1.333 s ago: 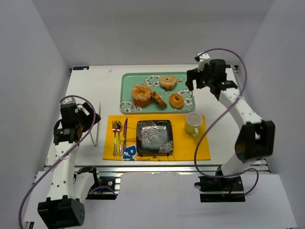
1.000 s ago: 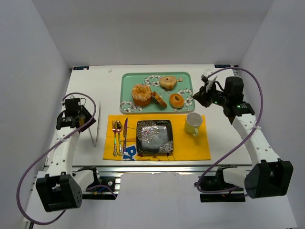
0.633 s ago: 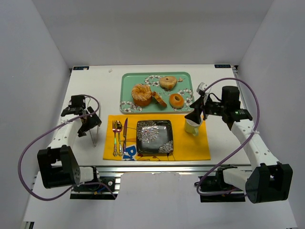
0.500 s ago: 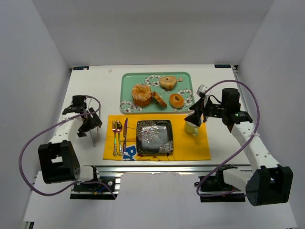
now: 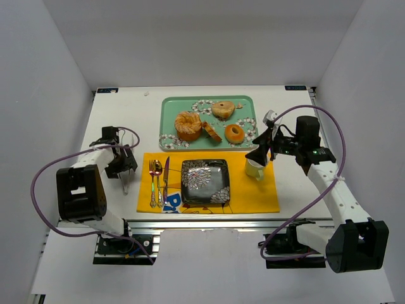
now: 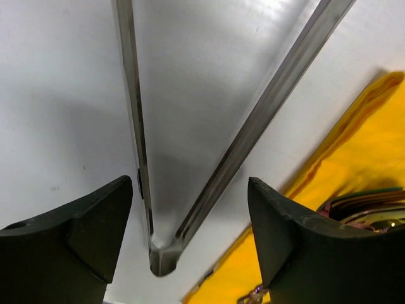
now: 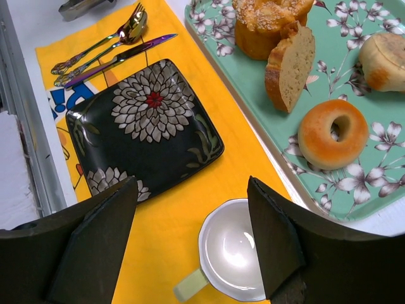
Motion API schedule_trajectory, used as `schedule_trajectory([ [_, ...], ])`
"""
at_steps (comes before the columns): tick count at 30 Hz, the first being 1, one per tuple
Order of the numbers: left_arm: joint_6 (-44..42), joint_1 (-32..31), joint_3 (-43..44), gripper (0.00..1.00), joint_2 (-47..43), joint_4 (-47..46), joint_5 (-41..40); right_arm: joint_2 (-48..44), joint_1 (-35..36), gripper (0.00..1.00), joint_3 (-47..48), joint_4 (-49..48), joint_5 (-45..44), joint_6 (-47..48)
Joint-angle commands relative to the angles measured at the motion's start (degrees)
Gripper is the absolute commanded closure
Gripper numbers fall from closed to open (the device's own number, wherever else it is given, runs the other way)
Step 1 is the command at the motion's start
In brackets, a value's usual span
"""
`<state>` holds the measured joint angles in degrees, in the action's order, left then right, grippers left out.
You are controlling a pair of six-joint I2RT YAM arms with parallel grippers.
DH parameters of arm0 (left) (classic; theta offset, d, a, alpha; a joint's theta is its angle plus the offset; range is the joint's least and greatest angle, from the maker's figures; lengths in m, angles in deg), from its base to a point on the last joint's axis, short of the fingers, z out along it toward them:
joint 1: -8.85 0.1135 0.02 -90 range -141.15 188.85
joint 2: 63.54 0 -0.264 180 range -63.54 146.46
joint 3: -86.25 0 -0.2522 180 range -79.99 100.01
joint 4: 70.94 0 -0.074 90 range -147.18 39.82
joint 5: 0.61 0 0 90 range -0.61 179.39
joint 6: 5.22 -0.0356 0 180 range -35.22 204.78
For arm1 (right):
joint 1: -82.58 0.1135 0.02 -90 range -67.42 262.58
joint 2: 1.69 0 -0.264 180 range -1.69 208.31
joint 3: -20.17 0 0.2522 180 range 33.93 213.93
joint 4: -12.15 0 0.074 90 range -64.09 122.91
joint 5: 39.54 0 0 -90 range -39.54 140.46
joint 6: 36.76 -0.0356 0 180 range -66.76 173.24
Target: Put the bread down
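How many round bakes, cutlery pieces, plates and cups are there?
Round bakes: 3 (pastry, bread, donut)
Cutlery: 3 (fork, spoon, knife)
Plate: 1
Cup: 1
Total: 8

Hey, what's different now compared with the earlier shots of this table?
The right hand swung from the tray's far right corner back over the cup and is open. The left hand came down astride the tongs, open, not gripping. The bread, tray, plate and cutlery stayed put.
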<state>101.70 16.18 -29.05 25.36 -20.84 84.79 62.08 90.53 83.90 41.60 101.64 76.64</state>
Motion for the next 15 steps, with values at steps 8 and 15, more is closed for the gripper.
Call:
schedule_trajectory([
  [8, -5.76, -0.04, -1.89, 0.27, 2.06, -7.33, 0.82, -1.19, -2.14, 0.24, 1.00, -0.92, 0.68, -1.16],
  [15, -7.34, -0.04, -1.90, 0.40, 2.94, -7.68, 1.87, -0.58, -3.72, 0.24, 2.14, -0.21, 1.55, -1.25],
])
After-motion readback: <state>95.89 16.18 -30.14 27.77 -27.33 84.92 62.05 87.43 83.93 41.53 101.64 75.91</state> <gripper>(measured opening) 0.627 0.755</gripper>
